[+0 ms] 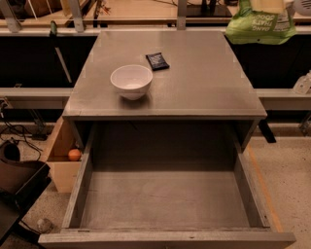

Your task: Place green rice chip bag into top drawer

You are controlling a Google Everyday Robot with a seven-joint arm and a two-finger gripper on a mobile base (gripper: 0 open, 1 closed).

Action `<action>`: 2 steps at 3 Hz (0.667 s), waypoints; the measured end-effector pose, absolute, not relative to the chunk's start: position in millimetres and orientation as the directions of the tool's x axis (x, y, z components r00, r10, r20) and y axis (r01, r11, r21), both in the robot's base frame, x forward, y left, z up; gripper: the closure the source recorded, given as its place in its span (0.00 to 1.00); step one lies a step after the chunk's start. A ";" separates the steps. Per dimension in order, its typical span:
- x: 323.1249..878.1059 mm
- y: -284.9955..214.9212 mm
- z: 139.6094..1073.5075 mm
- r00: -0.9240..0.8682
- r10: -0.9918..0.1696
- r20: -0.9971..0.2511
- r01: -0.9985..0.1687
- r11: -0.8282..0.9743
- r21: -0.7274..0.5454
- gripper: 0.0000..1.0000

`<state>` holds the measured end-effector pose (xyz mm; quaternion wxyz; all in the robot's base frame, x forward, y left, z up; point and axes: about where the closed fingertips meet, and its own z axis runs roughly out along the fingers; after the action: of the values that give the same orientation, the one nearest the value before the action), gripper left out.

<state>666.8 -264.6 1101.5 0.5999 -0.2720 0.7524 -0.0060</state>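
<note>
The green rice chip bag (260, 25) hangs in the air at the top right, above and beyond the cabinet's back right corner. My gripper (266, 5) holds it around its middle and is mostly cut off by the picture's upper border. The top drawer (165, 199) is pulled wide open at the bottom of the view, and its grey bottom is bare. The bag is well behind and above the drawer.
A white bowl (131, 81) and a small dark blue packet (157, 61) lie on the grey cabinet top (204, 87). A light wooden crate (59, 168) with an orange ball (74, 154) stands on the floor to the left. A dark bin (19, 182) is at the lower left.
</note>
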 end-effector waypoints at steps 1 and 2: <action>608.9 -272.8 1126.9 -0.106 -0.434 -0.895 -0.394 0.844 -0.363 1.00; 561.9 -287.7 1121.4 -0.148 -0.452 -0.880 -0.414 0.836 -0.360 1.00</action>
<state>561.9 -287.7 1121.4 0.5868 -0.2859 0.7574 -0.0162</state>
